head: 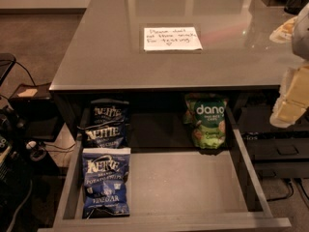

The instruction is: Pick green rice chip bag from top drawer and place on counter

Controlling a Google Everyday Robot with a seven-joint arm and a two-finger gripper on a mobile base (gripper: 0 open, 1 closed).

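Open top drawer (188, 187) below tabletop (106, 47), seen from above.
Found green rice chip bag (209, 123) lying at rear right of drawer floor, close to right wall, upper edge in shadow under tabletop lip. Noted three dark blue Kettle bags (105, 181) along left side, well apart from it, rear ones dim. Logged white handwritten note (172, 38) on tabletop. Spotted gripper (289, 100) at right edge of view, cut off by frame, outside drawer's right wall and apart from bag; open, not gripping anything.
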